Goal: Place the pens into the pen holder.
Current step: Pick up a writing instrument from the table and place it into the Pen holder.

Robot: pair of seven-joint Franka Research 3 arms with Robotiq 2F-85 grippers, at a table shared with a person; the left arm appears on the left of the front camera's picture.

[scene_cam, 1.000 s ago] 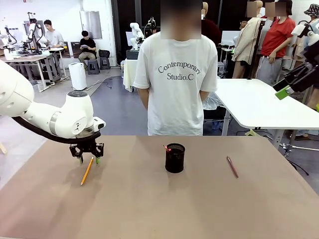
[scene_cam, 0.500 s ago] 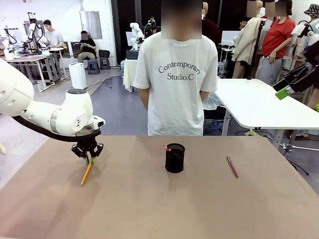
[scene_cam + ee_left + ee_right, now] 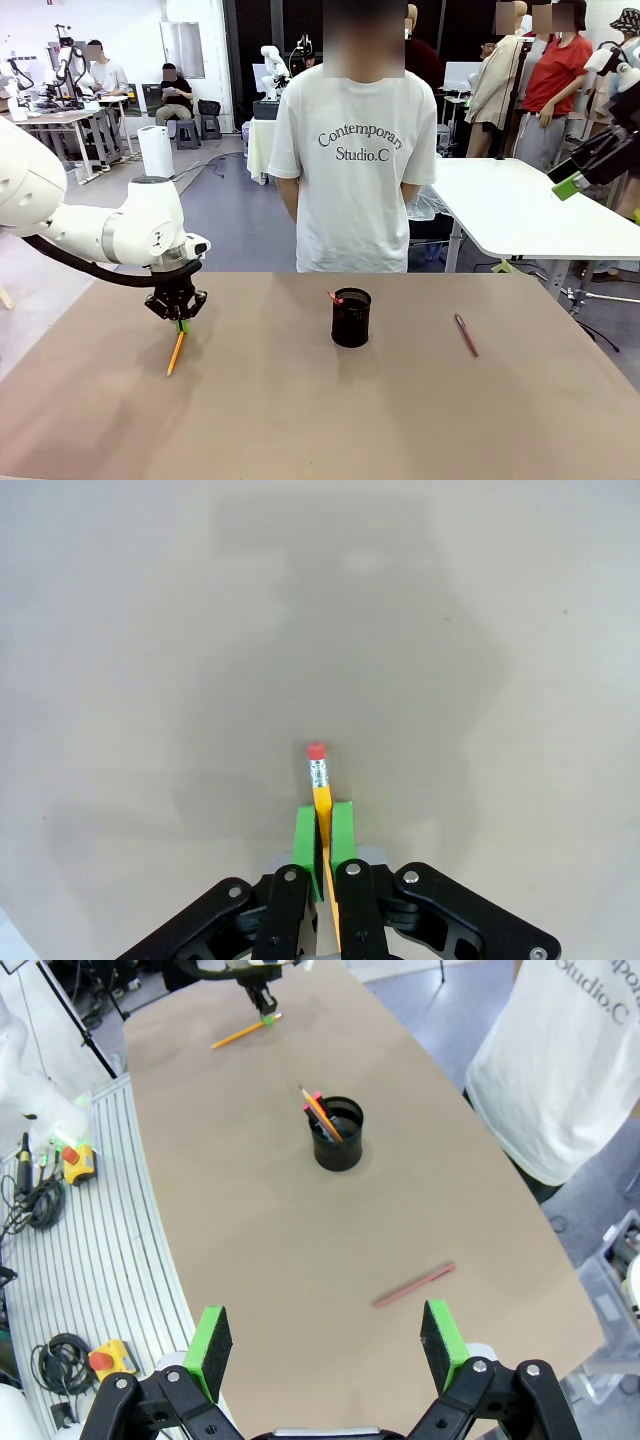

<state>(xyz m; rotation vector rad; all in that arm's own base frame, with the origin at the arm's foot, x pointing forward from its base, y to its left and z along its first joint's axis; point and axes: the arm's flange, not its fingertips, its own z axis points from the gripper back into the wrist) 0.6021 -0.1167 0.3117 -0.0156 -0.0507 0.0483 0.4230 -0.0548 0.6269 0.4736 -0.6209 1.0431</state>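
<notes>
On the brown table (image 3: 300,430), the yellow pencil (image 3: 177,351) at the left is now clenched near its eraser end by the left gripper (image 3: 182,322), whose jaws have been drawn shut on it within the last second. One pen (image 3: 334,298) is already stood in the pen holder (image 3: 351,317); the maroon pen (image 3: 466,335) lies well to its right. The right gripper (image 3: 328,1340) is held spread wide, aloft. A lift is judged due next.
</notes>
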